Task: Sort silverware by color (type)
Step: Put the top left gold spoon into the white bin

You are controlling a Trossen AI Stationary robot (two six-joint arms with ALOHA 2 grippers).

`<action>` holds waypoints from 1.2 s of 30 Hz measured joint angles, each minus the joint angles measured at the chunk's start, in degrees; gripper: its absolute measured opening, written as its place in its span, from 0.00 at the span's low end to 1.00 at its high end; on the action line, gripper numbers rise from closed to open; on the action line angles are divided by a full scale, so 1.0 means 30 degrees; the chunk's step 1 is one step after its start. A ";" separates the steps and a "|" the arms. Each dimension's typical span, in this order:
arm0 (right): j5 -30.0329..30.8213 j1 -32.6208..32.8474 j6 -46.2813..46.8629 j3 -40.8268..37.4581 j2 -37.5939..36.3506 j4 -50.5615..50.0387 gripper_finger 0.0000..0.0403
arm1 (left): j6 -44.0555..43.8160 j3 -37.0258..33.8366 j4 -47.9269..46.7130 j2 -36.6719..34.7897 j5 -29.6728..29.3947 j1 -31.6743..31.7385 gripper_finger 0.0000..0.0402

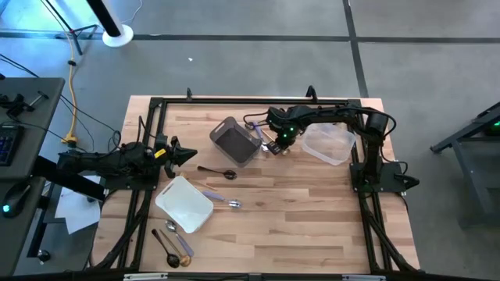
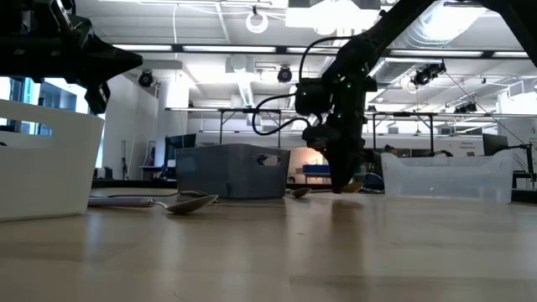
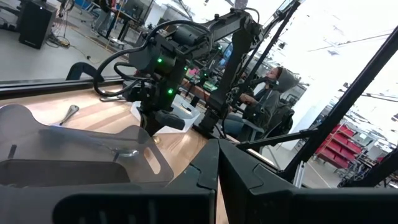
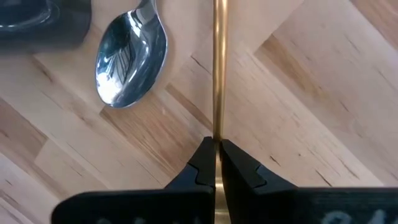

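Note:
My right gripper (image 1: 275, 147) stands between the grey bin (image 1: 234, 141) and the clear tub (image 1: 328, 144), pointing steeply down, shut on a gold piece of silverware (image 4: 217, 74). A shiny silver spoon (image 4: 130, 59) lies bowl-up on the wood just beside it. A black spoon (image 1: 217, 172) and a lilac-handled spoon (image 1: 223, 200) lie flat near the white tray (image 1: 184, 204). Several more pieces (image 1: 176, 246) lie near the front edge. My left gripper (image 1: 184, 154) waits shut at the table's left, held level above the wood. My right gripper pinches the gold piece's slim handle (image 4: 217, 134) between its two fingertips, coming from above and pointing steeply down. The handle runs straight out from the gap between the fingers; its other end lies outside the wrist view. In the low view the gold piece (image 2: 356, 186) sits low by the table top; I cannot tell whether it touches.
The grey bin (image 2: 231, 172) and clear tub (image 2: 449, 176) stand close on either side of my right gripper. A person (image 3: 267, 93) sits beyond the table's right side. Bare wood stretches across the middle and the near right of the table.

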 joint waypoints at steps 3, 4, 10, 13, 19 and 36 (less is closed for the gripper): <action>0.0010 0.0000 0.0025 0.0001 0.0000 0.0007 0.00 | 0.0000 0.0000 0.0000 0.0000 0.0000 0.0002 0.00; 0.0017 0.0000 -0.0001 0.0001 0.0000 0.0009 0.00 | 0.0000 0.0000 0.0000 0.0000 0.0007 0.0003 0.00; 0.0550 -0.0107 -0.0097 0.0009 -0.0856 0.0327 0.00 | 0.0000 0.0000 0.0000 0.0000 0.0000 -0.0005 0.00; 0.1076 -0.0428 -0.0292 0.0023 -0.1676 0.0450 0.00 | 0.0000 0.0000 0.0000 0.0000 0.0004 -0.0004 0.00; 0.1623 -0.0979 -0.0803 0.0031 -0.3696 0.0434 0.00 | 0.0000 0.0000 0.0000 0.0000 0.0007 0.0001 0.00; 0.3876 0.0783 -0.0047 -0.5158 -1.4258 0.1615 0.00 | 0.0000 0.0000 0.0000 0.0000 0.0000 0.0003 0.00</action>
